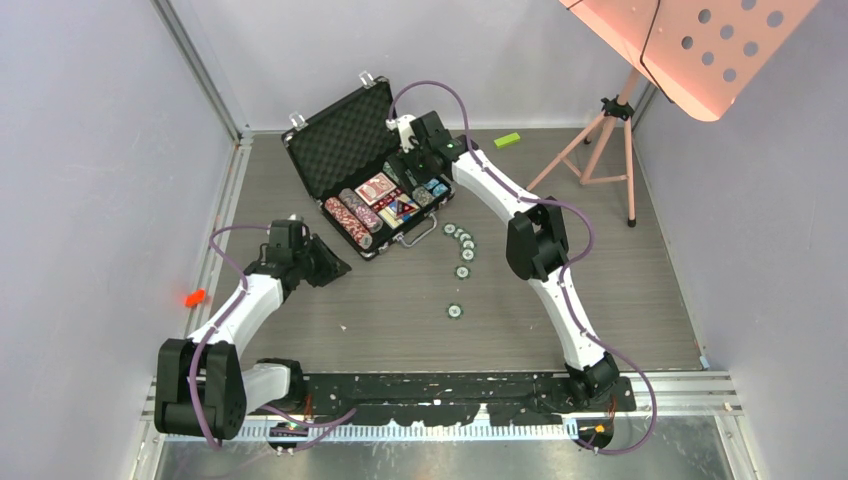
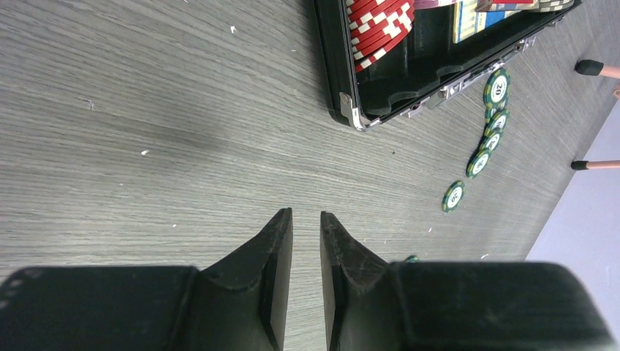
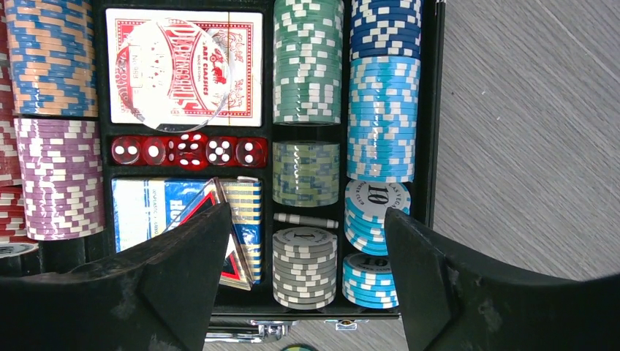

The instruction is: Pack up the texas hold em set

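Note:
The black briefcase (image 1: pixel 345 135) lies open at the back centre, foam lid propped up, its tray full of striped chip stacks. My right gripper (image 1: pixel 405 165) hovers over the tray, open and holding nothing. In the right wrist view its jaws (image 3: pixel 307 210) straddle a grey chip stack (image 3: pixel 305 267) and light-blue chips (image 3: pixel 373 219). The red-backed deck (image 3: pixel 183 66) and red dice (image 3: pixel 188 150) sit in their slots. Several green chips (image 1: pixel 463 245) lie loose on the table right of the case. My left gripper (image 1: pixel 335 268) rests low beside the case's near corner (image 2: pixel 343 80), jaws (image 2: pixel 306 214) narrowly apart and empty.
A pink tripod stand (image 1: pixel 605 140) stands at the back right under a pink perforated panel (image 1: pixel 690 45). A small green block (image 1: pixel 507 140) lies near the back wall. A small orange object (image 1: pixel 194 297) sits on the left rail. One green chip (image 1: pixel 455 311) lies apart, nearer the front.

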Motion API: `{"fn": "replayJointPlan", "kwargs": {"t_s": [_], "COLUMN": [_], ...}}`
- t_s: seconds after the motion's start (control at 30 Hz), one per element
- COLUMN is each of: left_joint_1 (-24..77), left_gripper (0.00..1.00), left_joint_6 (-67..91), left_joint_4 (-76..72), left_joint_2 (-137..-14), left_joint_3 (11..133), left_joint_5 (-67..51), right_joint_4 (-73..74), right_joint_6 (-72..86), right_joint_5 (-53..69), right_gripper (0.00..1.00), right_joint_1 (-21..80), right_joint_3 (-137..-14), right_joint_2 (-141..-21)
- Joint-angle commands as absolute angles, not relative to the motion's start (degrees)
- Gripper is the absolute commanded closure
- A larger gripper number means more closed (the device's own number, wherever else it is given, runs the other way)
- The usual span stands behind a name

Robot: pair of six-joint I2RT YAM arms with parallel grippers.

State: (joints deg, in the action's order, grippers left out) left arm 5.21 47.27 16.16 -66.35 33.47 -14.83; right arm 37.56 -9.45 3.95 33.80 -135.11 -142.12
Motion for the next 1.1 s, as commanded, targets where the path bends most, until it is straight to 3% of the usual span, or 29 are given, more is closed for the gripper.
{"fn": "replayJointPlan", "kwargs": {"t_s": [0.0, 0.1, 0.4, 0.63, 0.73, 0.83, 0.87, 1.07], "left_joint_1": [4.93, 4.92, 4.94, 4.92, 4.92, 4.92, 4.92, 4.92], "left_gripper": [0.77, 0.77, 0.71, 0.50, 0.31, 0.05, 0.01, 0.00], "left_joint_6": [45.92, 45.88, 45.81, 44.71, 43.46, 43.24, 43.29, 45.24], "left_joint_4": [16.35, 16.40, 13.66, 7.99, 7.29, 5.91, 5.43, 1.17], "left_joint_2": [-64.63, -64.67, -66.09, -66.80, -66.42, -65.21, -64.95, -66.10], "left_joint_3": [34.49, 34.72, 35.50, 35.09, 35.67, 35.66, 35.68, 35.47], "left_joint_5": [-15.57, -15.72, -18.47, -24.47, -24.80, -24.01, -23.73, -21.83], "right_joint_4": [35.56, 35.36, 27.59, 21.85, 22.82, 22.55, 22.51, 22.43], "right_joint_6": [-7.96, -6.63, 1.87, 7.25, 9.26, 10.61, 11.22, 14.91], "right_joint_5": [2.64, 2.46, 3.32, 6.05, 7.46, 8.02, 8.11, 9.43], "right_gripper": [0.17, 0.23, 0.25, 0.20, 0.16, 0.14, 0.12, 0.09], "right_joint_1": [34.09, 34.05, 32.38, 29.36, 27.70, 26.23, 25.99, 23.36], "right_joint_3": [-137.54, -136.55, -118.43, -106.00, -105.70, -105.10, -105.16, -106.66], "right_joint_2": [-140.48, -138.90, -125.17, -118.14, -118.49, -118.55, -118.60, -119.75]}}
